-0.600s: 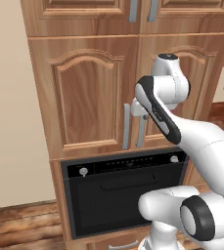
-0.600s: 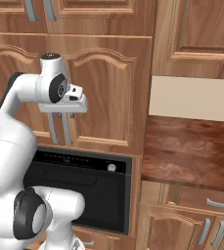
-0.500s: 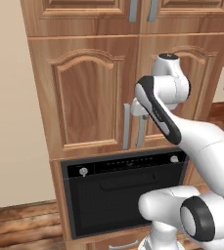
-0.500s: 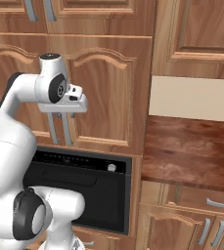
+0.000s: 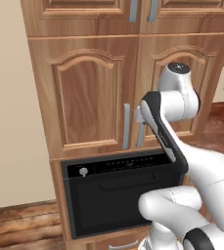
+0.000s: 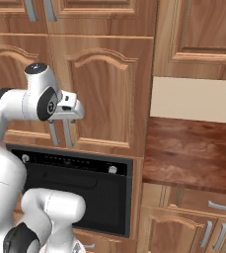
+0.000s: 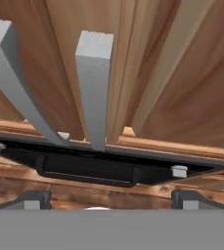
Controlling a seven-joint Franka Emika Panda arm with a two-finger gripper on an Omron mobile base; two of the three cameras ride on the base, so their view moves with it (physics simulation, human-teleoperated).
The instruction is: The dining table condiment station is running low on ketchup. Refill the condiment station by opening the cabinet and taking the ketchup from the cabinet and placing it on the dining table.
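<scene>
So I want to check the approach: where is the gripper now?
The gripper is at the middle of the cabinet, open, right by its two grey bar handles, just above the black oven.
</scene>
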